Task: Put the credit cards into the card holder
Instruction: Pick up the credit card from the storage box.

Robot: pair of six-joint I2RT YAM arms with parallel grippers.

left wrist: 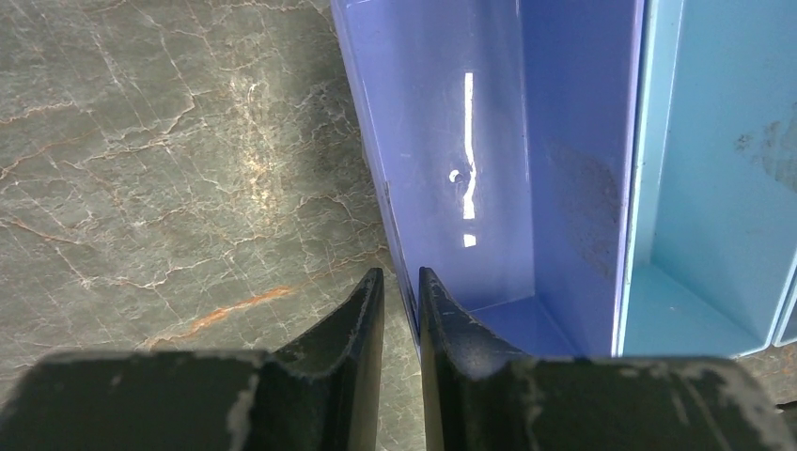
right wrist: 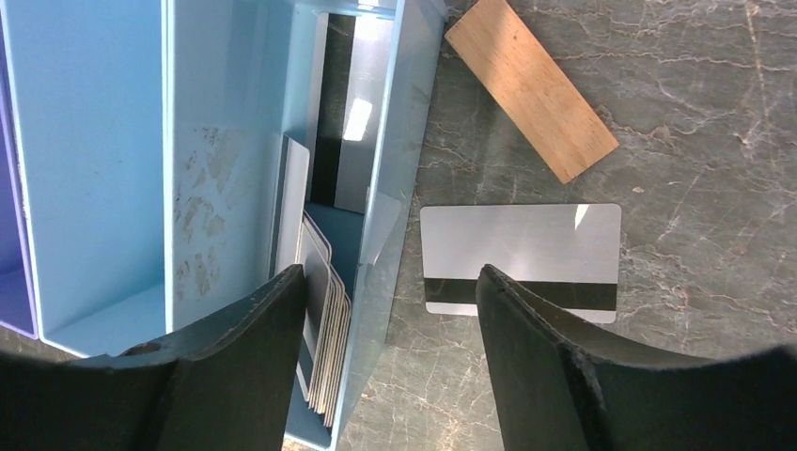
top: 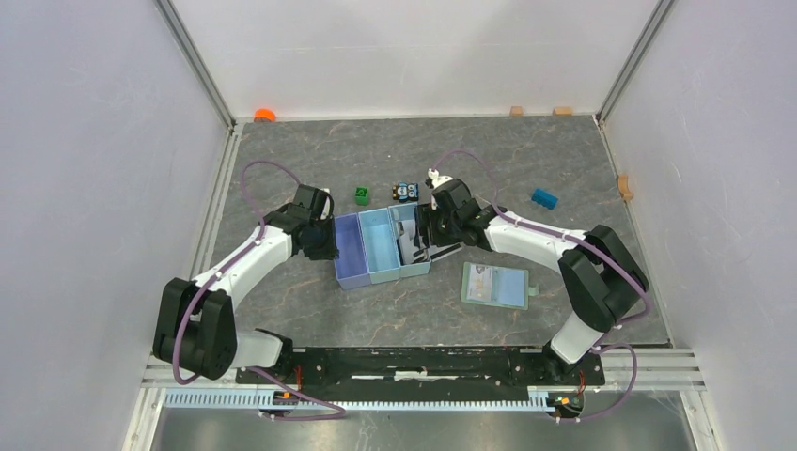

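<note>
Table [top: 310, 160] w/ grey marbled top, white walls [top: 94, 141] around.

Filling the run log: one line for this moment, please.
left gripper: pinching tray wall | right gripper: open, straddling tray's right wall | cards: in tray | card: on table | holder: open

On the bench [top: 282, 160] the three-compartment tray [top: 381, 246] sits mid-table with cards [right wrist: 324, 329] standing in its right compartment, one card [right wrist: 522, 249] lying just outside it, the card holder [top: 495, 285] to the tray's right.

Glossy plastic tray [right wrist: 113, 141], matt wooden block [right wrist: 531, 89], veined stone-look table [left wrist: 169, 150].
</note>
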